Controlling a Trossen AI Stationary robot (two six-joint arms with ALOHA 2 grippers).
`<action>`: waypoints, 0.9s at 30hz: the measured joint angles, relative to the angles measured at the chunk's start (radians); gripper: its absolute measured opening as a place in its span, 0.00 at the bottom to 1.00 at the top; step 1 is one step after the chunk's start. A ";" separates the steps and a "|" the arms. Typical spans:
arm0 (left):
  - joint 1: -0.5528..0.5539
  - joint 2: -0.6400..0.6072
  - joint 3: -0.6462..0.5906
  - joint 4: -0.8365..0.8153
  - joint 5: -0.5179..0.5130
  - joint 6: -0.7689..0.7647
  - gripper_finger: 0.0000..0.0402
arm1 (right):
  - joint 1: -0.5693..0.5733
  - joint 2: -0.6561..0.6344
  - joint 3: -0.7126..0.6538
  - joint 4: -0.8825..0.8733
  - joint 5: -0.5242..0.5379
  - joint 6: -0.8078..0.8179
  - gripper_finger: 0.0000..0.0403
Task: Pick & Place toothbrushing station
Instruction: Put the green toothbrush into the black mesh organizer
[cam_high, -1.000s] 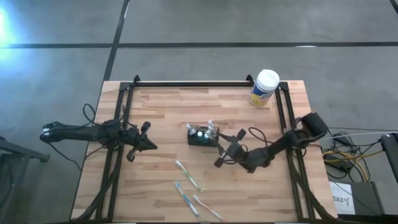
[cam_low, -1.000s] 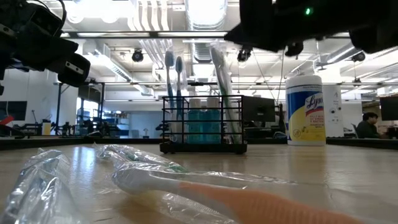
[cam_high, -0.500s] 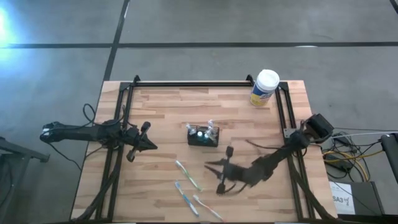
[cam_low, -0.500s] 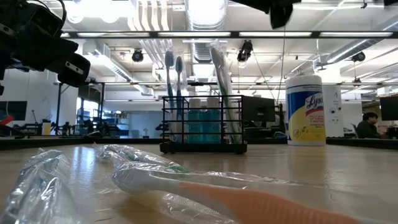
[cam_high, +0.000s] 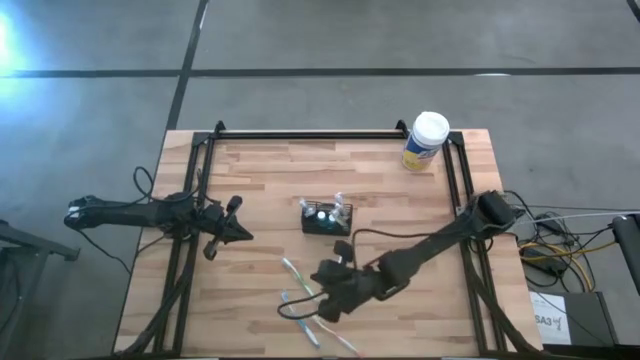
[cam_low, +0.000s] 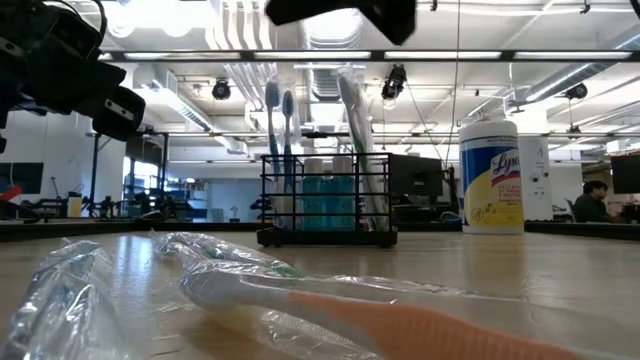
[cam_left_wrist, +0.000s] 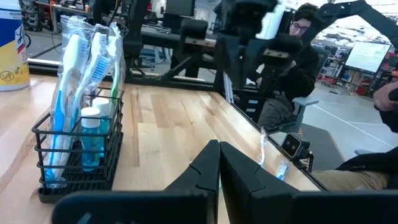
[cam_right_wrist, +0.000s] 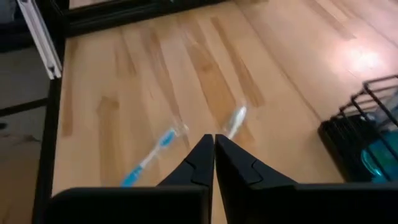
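On the wooden tabletop (cam_high: 260, 190) seen from overhead, the toothbrushing station (cam_high: 327, 218) stands near the middle. The right hand (cam_high: 312, 308) hovers over the wrapped toothbrushes (cam_high: 302, 282) near the front edge, hiding some, its fingers clenched together in its wrist view. The left hand (cam_high: 236, 234), likewise clenched, waits at the left. The low view and the left wrist view show toothbrushes upright inside the basket.
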 joint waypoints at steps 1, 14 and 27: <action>0.000 0.000 0.000 0.000 0.000 0.000 0.03 | -0.003 0.018 0.027 -0.026 -0.009 0.000 0.03; 0.000 0.001 0.000 -0.006 0.003 -0.005 0.03 | -0.095 0.351 0.373 -0.340 -0.226 0.069 0.06; 0.000 0.000 0.000 -0.006 0.002 -0.004 0.03 | -0.129 0.524 0.619 -0.496 -0.302 0.096 0.40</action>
